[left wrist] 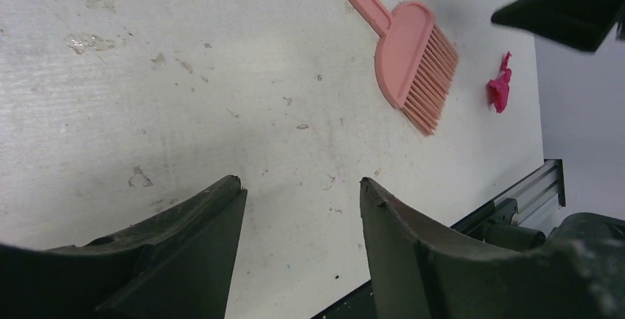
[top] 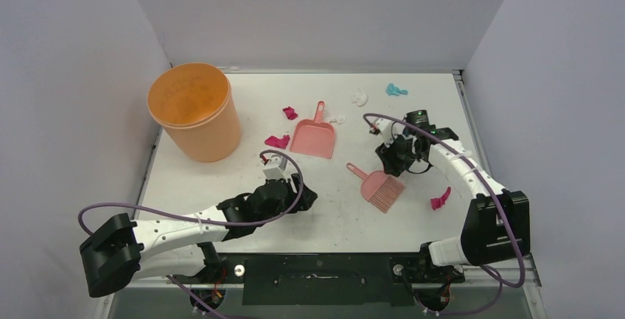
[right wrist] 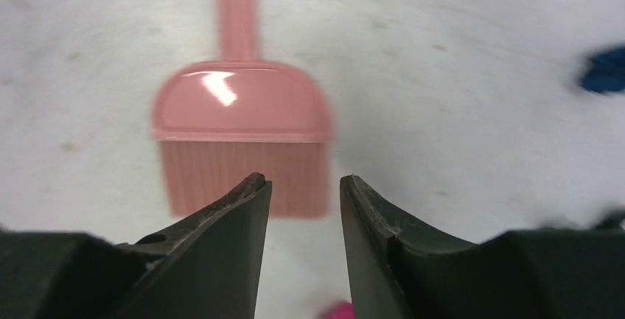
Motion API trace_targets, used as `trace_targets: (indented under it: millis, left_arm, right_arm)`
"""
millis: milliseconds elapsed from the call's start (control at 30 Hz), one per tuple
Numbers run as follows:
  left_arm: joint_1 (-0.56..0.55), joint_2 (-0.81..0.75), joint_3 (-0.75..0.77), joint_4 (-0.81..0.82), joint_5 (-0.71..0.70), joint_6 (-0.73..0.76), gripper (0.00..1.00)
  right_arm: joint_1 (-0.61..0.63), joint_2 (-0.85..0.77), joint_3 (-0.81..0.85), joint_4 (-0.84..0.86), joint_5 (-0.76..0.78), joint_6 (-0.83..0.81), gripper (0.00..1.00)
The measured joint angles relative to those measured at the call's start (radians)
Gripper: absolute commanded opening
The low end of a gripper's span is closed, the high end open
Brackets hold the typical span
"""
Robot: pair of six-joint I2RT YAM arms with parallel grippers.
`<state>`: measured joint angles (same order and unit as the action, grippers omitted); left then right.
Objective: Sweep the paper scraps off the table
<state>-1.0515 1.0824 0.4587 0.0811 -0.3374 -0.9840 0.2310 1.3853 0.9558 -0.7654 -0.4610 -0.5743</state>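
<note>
The table [left wrist: 184, 76] is matt white, scuffed and speckled. The brush [right wrist: 239, 102] is smooth pink plastic, its back glossy with a bright glint; the dustpan [top: 315, 138] looks the same plastic. The paper scraps [left wrist: 500, 83] are crumpled. The fingers [left wrist: 191, 245] are dull black, rough-edged.

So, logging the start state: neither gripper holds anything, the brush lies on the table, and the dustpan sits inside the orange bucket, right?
No. The dustpan lies flat on the table beside the orange bucket, not inside it, as the top external view shows. The rest stands.
</note>
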Motion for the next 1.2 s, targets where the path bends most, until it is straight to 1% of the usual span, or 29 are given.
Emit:
trace_targets:
  millis: [100, 200, 233, 367, 500, 600, 700, 800, 900, 1067, 1133, 1200]
  left_arm:
    - [-0.031, 0.021, 0.013, 0.006, -0.004, -0.008, 0.56]
    - [-0.079, 0.046, 0.032, 0.020, -0.008, -0.016, 0.56]
    - [-0.094, 0.054, 0.040, 0.024, -0.009, -0.018, 0.56]
    - [-0.132, 0.087, 0.071, 0.029, -0.026, -0.020, 0.57]
    - [-0.141, 0.117, 0.077, 0.036, -0.050, -0.027, 0.58]
    - [-0.145, 0.146, 0.077, 0.037, -0.061, -0.031, 0.58]
    - [-0.150, 0.171, 0.077, 0.037, -0.067, -0.035, 0.58]
    - [-0.154, 0.176, 0.077, 0.037, -0.072, -0.038, 0.58]
    - [-0.158, 0.176, 0.077, 0.036, -0.081, -0.046, 0.58]
    - [-0.159, 0.176, 0.077, 0.033, -0.108, -0.060, 0.58]
    - [-0.159, 0.176, 0.077, 0.027, -0.120, -0.063, 0.58]
    - [-0.159, 0.179, 0.082, 0.013, -0.129, -0.061, 0.58]
  right_arm:
    - [-0.137, 0.037, 0.042, 0.072, 0.058, -0.011, 0.30]
    - [-0.228, 0.096, 0.043, 0.166, 0.165, -0.040, 0.28]
    - [-0.240, 0.119, 0.038, 0.193, 0.210, -0.055, 0.28]
    - [-0.237, 0.153, -0.008, 0.253, 0.304, -0.101, 0.28]
    - [-0.221, 0.151, -0.077, 0.275, 0.342, -0.128, 0.28]
    - [-0.170, 0.137, -0.154, 0.285, 0.366, -0.137, 0.29]
    - [-0.066, 0.075, -0.218, 0.298, 0.401, -0.143, 0.29]
    - [0.052, 0.024, -0.261, 0.268, 0.399, -0.122, 0.29]
    - [0.143, -0.006, -0.267, 0.220, 0.369, -0.087, 0.30]
    - [0.278, -0.076, -0.267, 0.150, 0.277, -0.028, 0.31]
    - [0.315, -0.105, -0.265, 0.132, 0.237, -0.018, 0.32]
    - [0.315, -0.131, -0.252, 0.104, 0.198, -0.012, 0.32]
